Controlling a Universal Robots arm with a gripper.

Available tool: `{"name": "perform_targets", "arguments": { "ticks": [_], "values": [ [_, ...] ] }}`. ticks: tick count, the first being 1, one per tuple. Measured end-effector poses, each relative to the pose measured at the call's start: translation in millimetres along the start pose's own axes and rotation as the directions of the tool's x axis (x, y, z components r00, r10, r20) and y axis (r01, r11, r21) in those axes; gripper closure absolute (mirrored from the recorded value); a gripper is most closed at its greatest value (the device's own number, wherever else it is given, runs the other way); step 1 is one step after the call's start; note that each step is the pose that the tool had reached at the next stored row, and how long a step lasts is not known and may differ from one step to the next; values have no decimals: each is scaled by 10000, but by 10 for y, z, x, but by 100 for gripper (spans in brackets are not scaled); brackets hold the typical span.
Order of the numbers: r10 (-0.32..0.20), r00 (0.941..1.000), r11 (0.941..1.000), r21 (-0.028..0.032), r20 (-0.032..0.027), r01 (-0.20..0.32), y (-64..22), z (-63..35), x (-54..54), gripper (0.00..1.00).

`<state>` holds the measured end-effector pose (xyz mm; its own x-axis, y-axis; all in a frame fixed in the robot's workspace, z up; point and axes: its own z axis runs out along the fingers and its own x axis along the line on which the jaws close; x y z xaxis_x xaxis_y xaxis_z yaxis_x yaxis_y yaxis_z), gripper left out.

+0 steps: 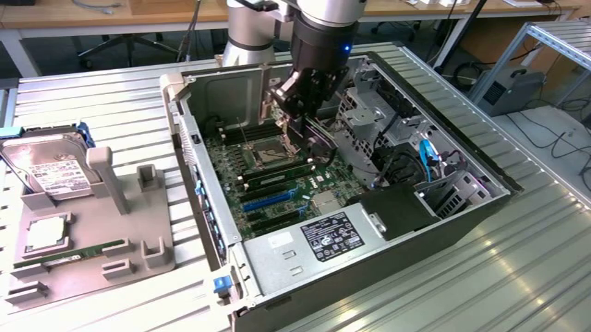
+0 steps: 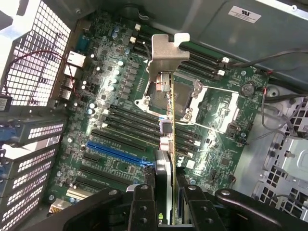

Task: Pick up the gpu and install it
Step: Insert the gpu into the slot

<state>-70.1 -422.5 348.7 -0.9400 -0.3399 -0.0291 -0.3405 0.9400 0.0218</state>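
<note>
Surface: ribbed metal table (image 1: 517, 277). On it lies an open computer case (image 1: 388, 270), side panel off and motherboard (image 1: 277, 187) facing up. Desks, chair legs and loose cables stand behind; an aluminium frame stands at the exterior view's right.

At the exterior view's left, a grey fixture tray (image 1: 129, 221) holds a hard drive (image 1: 51, 173), a RAM stick (image 1: 69, 254) and a processor chip (image 1: 46, 234).

Tool: the gripper (image 1: 300, 114) is inside the case, fingers (image 2: 143, 204) clamped on the gpu (image 2: 168, 110). The card is held edge-on over the motherboard by the CPU socket (image 2: 192, 101), silver bracket at the far end. Cannot tell whether it touches the board. A blue slot (image 2: 115, 153) lies beside it, empty.

Writing: the black label (image 1: 330, 237) on the power supply (image 1: 277, 259) and the white hard-drive label are not legible. The white sticker (image 2: 244, 13) carries a logo mark, otherwise unreadable.
</note>
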Motion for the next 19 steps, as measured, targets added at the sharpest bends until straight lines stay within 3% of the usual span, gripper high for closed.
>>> {"name": "perform_targets", "arguments": {
  "ticks": [19],
  "values": [
    [-830, 9965, 9965, -25, -17, 830, 0, 2, 0, 73]
  ]
}}
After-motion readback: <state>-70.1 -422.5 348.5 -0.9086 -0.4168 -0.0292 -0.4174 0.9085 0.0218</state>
